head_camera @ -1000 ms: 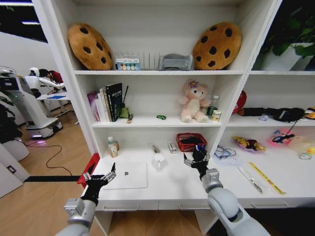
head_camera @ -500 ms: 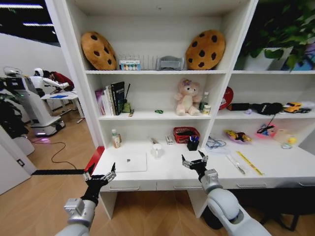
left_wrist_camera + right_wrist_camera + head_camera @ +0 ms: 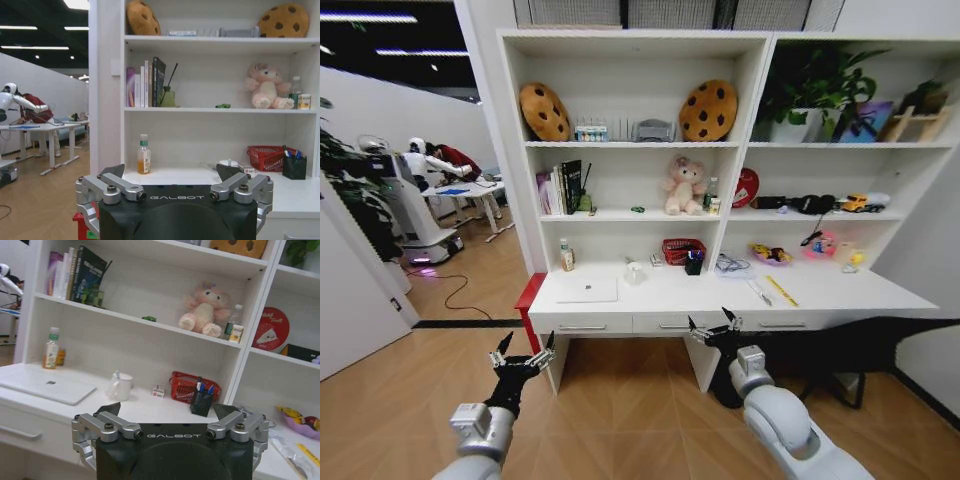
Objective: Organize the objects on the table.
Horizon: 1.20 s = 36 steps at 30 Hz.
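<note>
The long white table stands well ahead of me, joined to the tall shelf unit. On it lie a slim silver laptop, a green-capped bottle, a black holder of pens and a yellow ruler. A tiny green toy car sits on the shelf above. My left gripper and right gripper hang open and empty over the floor, short of the table's front drawers.
A red basket and a white mug stand near the pen holder. A red panel sits at the table's left end. Another robot stands far left, with a cable on the wooden floor.
The whole picture has pulled back, so the camera has moved away from the table and the full shelf unit now shows. Both grippers keep the same open pose.
</note>
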Tool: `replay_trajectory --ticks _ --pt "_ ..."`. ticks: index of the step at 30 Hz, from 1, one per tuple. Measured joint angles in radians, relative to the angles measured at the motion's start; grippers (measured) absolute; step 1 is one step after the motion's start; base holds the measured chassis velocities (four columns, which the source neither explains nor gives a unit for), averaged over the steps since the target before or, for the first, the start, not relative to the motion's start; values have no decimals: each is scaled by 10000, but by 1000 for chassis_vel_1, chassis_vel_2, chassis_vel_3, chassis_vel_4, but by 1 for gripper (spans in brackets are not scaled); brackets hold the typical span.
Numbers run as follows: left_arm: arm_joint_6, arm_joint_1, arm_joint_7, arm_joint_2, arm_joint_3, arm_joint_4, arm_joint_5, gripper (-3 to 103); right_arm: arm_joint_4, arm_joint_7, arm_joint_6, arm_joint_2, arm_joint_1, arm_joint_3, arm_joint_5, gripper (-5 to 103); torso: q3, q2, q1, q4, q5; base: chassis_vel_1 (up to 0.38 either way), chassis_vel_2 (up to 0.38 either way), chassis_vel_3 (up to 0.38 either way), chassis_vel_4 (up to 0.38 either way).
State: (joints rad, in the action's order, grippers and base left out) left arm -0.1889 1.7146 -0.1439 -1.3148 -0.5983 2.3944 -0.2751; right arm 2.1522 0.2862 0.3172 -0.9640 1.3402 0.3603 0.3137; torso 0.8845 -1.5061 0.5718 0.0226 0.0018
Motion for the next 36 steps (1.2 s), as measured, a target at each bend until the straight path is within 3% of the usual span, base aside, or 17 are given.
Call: replay_trajectory --ticks 1,2,3,6,9,12,18,36 --pt "0 0 0 0 0 0 0 100 0 0 0 0 0 0 0 100 0 0 0 0 0 358 -353 -318 401" --pt "1 -1 23 0 6 0 -1 100 -15 4 -90 18 -6 17 -35 100 -7 -7 -13 13 -36 324 -353 -318 329" --pt "-1 5 11 0 2 0 0 100 -52 5 -170 25 -18 19 -40 100 -14 -17 -29 1 -24 303 -300 -256 329" --pt "0 6 16 -1 3 2 0 100 -73 40 -199 32 -25 42 -8 100 -10 -15 -26 5 -9 297 -291 -282 251" --pt "1 6 3 1 -1 2 0 100 -54 45 -217 25 -21 61 13 100 -15 -20 -30 2 -23 141 -84 -203 136" --pt "0 2 3 1 2 1 0 100 -39 49 -218 -35 14 62 14 100 -12 -16 -27 17 -20 -6 65 -78 27" --pt "1 1 11 1 4 1 0 100 -17 26 -235 -174 184 21 -163 100 -5 -5 -6 1 -14 -73 26 65 -25" --pt "1 3 7 1 3 1 0 100 -73 -29 -245 -259 135 -5 -198 100 -9 -12 -19 6 -17 -3 8 17 -3"
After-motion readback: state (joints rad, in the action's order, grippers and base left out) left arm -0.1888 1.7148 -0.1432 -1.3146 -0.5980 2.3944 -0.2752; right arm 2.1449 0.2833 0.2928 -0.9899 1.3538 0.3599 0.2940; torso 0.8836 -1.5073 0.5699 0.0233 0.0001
